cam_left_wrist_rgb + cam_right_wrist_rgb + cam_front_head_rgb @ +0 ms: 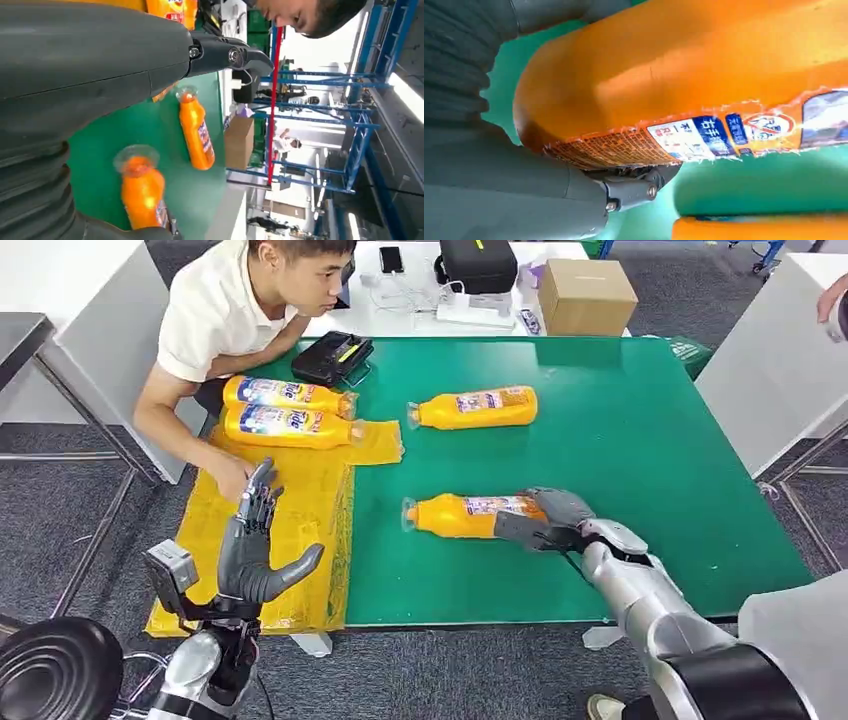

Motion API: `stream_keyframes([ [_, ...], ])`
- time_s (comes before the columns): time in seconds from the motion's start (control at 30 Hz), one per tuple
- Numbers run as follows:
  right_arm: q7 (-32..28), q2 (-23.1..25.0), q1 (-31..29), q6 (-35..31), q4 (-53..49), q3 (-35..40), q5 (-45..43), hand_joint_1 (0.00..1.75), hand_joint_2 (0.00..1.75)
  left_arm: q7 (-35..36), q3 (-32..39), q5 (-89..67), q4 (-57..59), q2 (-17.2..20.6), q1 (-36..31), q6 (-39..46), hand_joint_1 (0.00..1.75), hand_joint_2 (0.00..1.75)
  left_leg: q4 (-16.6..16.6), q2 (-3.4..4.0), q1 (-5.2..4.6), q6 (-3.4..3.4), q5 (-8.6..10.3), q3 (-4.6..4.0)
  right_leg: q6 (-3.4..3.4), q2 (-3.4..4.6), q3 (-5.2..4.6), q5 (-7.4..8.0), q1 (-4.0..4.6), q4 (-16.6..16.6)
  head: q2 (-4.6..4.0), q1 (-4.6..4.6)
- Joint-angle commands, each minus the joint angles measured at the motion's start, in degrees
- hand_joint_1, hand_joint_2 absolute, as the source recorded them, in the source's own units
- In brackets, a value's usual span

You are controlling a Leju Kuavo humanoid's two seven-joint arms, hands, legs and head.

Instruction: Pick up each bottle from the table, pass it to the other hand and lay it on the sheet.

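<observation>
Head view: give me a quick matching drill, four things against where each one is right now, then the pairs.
Things:
1. near bottle
2. far bottle
3. two bottles
4. left robot hand

Places or states:
A. lying alone on the green table, nothing touching it
B. lying side by side on the yellow sheet
C. raised over the sheet, fingers apart, holding nothing
D. lying on the green table with the right robot hand wrapped around its base end

Pairs: 1-D, 2-A, 3-B, 4-C
</observation>
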Motion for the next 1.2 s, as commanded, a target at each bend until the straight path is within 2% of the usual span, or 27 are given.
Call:
stream_keyframes([
  [0.03, -8.4, 4.3, 5.1, 0.9, -1.3, -8.8, -8.3, 1.75, 1.75, 5.0, 0.4, 9.5, 3.5, -0.9, 0.3, -2.4, 0.00, 1.75, -0.2, -0.03, -0.01, -0.04, 0.07, 0.18, -0.07, -0.13, 0.16, 0.03, 0.01, -0.1, 0.00, 0.00],
  [0.1, -12.4, 6.8, 7.8, -1.4, -6.4, -12.0, -14.4, 1.75, 1.75, 5.2, -0.4, 11.5, 3.3, -1.2, 1.7, -1.6, 0.00, 1.75, -0.2, 0.02, 0.00, -0.04, 0.09, 0.23, -0.07, -0.11, 0.20, 0.06, 0.01, -0.2, 0.00, 0.02],
  [0.2, -12.1, 8.1, 10.1, -1.8, -10.3, -11.5, -16.8, 1.75, 1.75, 4.7, -1.3, 11.7, 2.9, -0.9, 2.4, -0.6, 0.00, 1.75, -0.1, 0.15, 0.03, -0.03, -0.03, 0.11, -0.04, 0.10, 0.07, 0.01, 0.04, -0.1, 0.00, 0.00],
  [0.3, -15.0, 10.5, 14.7, -0.9, -17.6, -13.0, -25.6, 1.75, 1.75, 4.7, -1.7, 12.1, 2.4, -0.5, 3.1, 0.5, 0.00, 1.75, -0.1, 0.07, -0.02, -0.04, -0.01, 0.06, -0.06, -0.03, 0.02, -0.03, 0.00, 0.0, 0.00, -0.02],
  [0.43, -16.1, 14.3, 22.9, 0.8, -28.1, -9.4, -33.2, 1.75, 1.75, 7.0, -2.6, 16.5, 2.0, 0.0, 5.5, -1.0, 0.00, 1.75, -0.2, 0.01, 0.00, -0.03, -0.07, 0.04, -0.06, -0.04, 0.06, -0.07, 0.02, -0.1, 0.00, 0.00],
  [0.5, -15.8, 15.3, 24.2, 1.0, -30.2, -6.6, -34.9, 1.75, 1.75, 7.2, -3.8, 17.1, 2.2, 0.4, 6.0, -1.2, 0.00, 1.75, -0.2, 0.06, 0.00, -0.04, -0.09, 0.06, -0.06, 0.00, 0.07, -0.09, 0.01, -0.1, 0.00, 0.02],
  [0.57, -15.6, 16.2, 24.5, 1.6, -31.2, -4.0, -35.6, 1.75, 1.75, 7.6, -4.8, 16.8, 3.1, 0.3, 5.7, -0.8, 0.00, 1.75, -0.1, 0.08, 0.02, -0.08, -0.10, -0.22, -0.05, 0.04, -0.23, -0.05, 0.02, 0.0, 0.00, 0.00],
  [0.83, -13.0, 17.0, 21.4, 4.0, -28.2, 5.0, -37.9, 1.75, 1.75, 7.1, -7.7, 15.8, 5.2, 0.7, 3.6, -1.1, 0.00, 1.75, -0.1, 0.08, -0.03, -0.07, -0.06, -0.30, -0.05, -0.01, -0.37, -0.04, -0.03, 0.0, 0.00, 0.02],
  [1.2, -12.1, 17.8, 19.3, 5.0, -25.2, 7.8, -38.2, 1.75, 1.75, 6.0, -9.1, 12.0, 5.9, 1.0, 2.4, -0.7, 0.00, 1.75, -0.1, 0.04, -0.02, -0.07, -0.04, -0.28, -0.06, -0.04, -0.32, -0.05, -0.02, 0.0, 0.00, 0.00],
])
